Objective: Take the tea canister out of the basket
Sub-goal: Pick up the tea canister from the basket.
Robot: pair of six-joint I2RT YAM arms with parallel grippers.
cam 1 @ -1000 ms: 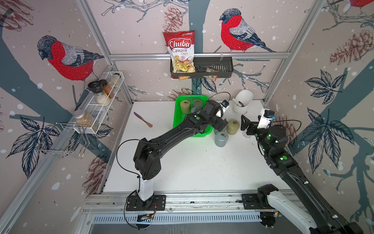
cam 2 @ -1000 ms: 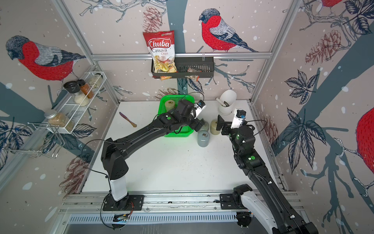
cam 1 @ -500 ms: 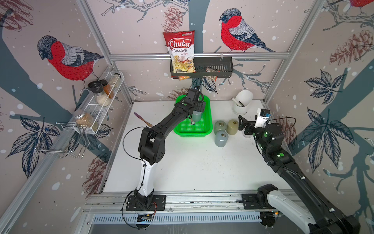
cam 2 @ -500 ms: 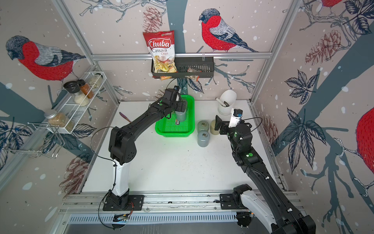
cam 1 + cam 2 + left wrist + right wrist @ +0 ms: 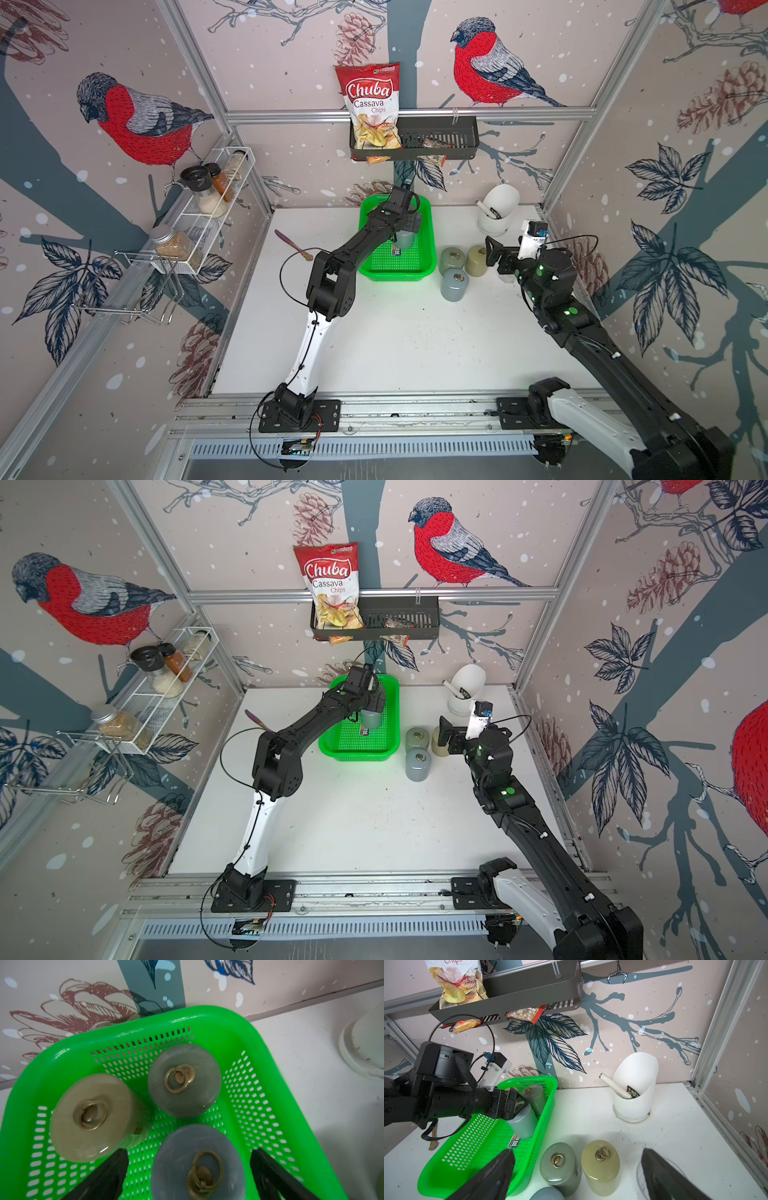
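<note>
The bright green basket (image 5: 398,275) (image 5: 353,755) stands at the back middle of the table. In the left wrist view it (image 5: 207,1016) holds three tea canisters with brass ring lids: beige (image 5: 93,1118), grey-green (image 5: 184,1080) and blue-grey (image 5: 197,1165). My left gripper (image 5: 188,1151) is open low over the blue-grey one, one finger on each side, with green mesh showing in both gaps. In both top views the left gripper (image 5: 409,226) (image 5: 374,706) covers all but that canister (image 5: 405,240). My right gripper (image 5: 577,1151) (image 5: 492,253) hangs open and empty over the table.
Three more canisters stand on the table right of the basket: grey-green (image 5: 452,261), beige (image 5: 477,259) and blue-grey (image 5: 455,284). A white holder (image 5: 496,212) is at the back right, a wooden spoon (image 5: 293,247) to the left. A black rack (image 5: 415,137) hangs above the basket.
My left gripper has swung from the table canisters at the basket's right side back into the basket and come down over the blue-grey canister. The right arm shifted only slightly.
</note>
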